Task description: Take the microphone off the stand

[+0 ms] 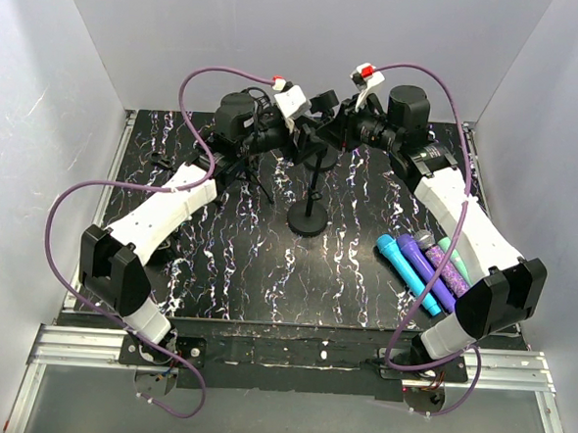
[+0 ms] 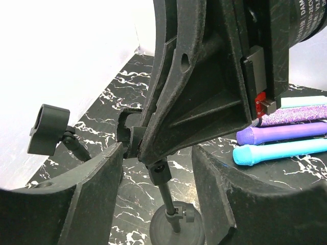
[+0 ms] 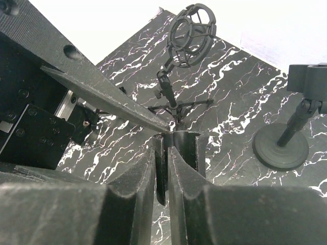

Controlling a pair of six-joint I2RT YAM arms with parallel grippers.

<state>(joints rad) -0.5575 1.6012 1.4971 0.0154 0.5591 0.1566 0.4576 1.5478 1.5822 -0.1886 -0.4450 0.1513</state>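
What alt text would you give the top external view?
Two white-and-black arms reach across a black marbled table, the left gripper and right gripper meeting over a black round-based microphone stand. Four microphones, cyan, purple, glittery purple and teal, lie side by side at the right; a black tripod stand sits rear left.

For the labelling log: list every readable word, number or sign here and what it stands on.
"DAM", cut off by the picture's edge: white letters on the black cylinder.
Smaller print beside it: too blurred to read.
White marks on the right arm, top view: too small to read.
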